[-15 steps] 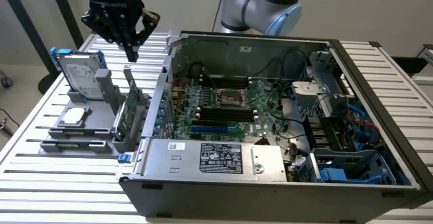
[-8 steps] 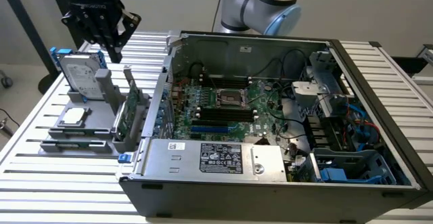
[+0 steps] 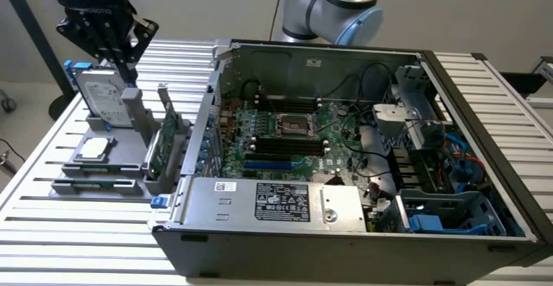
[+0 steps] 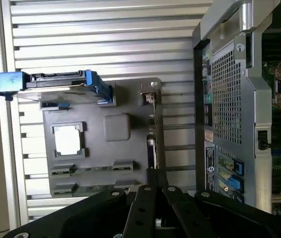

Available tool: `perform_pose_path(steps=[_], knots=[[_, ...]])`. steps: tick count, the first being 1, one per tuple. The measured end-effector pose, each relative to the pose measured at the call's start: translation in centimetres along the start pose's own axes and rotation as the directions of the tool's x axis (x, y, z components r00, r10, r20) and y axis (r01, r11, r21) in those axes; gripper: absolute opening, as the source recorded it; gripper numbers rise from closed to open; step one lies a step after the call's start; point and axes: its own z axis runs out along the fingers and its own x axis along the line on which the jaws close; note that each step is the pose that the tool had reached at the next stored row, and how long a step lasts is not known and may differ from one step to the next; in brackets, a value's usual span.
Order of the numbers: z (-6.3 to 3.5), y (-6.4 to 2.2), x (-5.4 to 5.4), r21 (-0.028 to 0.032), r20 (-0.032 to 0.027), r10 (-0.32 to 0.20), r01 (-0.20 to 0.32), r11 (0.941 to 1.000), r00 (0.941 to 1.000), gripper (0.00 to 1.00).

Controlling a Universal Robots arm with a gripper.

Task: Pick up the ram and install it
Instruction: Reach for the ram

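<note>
Ram too indistinct to locate, pincer [image 4: 152,173] pressed together above gray holder [image 4: 97,148], beside open computer case [image 3: 259,241] on counter [image 3: 78,234].

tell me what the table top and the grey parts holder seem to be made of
The table top: likely aluminium, pale matt silver slats with straight grooves. The grey parts holder: probably plastic, uniform matt grey with shaped pockets and no glint.

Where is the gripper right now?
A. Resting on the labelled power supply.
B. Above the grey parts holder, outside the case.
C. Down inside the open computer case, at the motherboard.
B: the exterior view shows the gripper hanging above the grey parts holder at that view's left, outside the open computer case.
</note>
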Motion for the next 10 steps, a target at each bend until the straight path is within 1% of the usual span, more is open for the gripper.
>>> perform_pose_path(steps=[2,5,10], knots=[[0.11,-0.1,0.5,0.0004,-0.0005,0.0,0.0,1.0,1.0,0.11],[0.26,-0.25,1.1,0.0023,-0.0026,0.0,0.0,1.0,1.0,0.11],[0.45,-0.47,2.1,0.0068,-0.0073,0.0,0.0,1.0,1.0,0.11]])
